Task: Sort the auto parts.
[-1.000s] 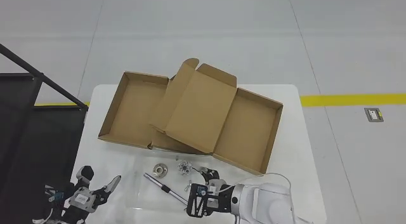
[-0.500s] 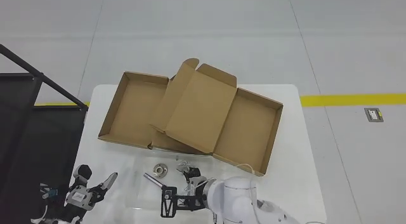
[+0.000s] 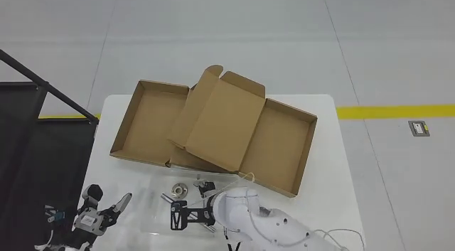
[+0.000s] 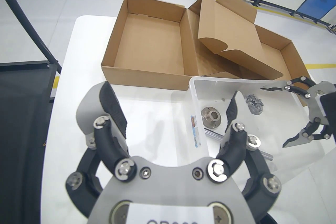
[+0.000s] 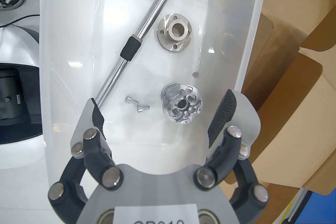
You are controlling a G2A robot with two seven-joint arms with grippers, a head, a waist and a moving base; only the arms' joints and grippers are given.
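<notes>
Clear plastic bin (image 5: 246, 25) sits on the white tabletop (image 3: 327, 180), just in front of the open cardboard boxes (image 3: 146, 126).

In the bin:
- a steel rod (image 5: 147, 17) with a black sleeve, lying slantwise
- a flanged hub (image 5: 174, 32) beside it
- a toothed round part (image 5: 181, 107)
- two small screws (image 5: 143, 107) near the toothed part

Right hand (image 5: 160, 109) hangs over the bin above the toothed part, fingers spread wide, holding nothing. Left hand (image 4: 170, 101) is also spread and bare, above the tabletop beside the bin's side wall, apart from the parts.
</notes>
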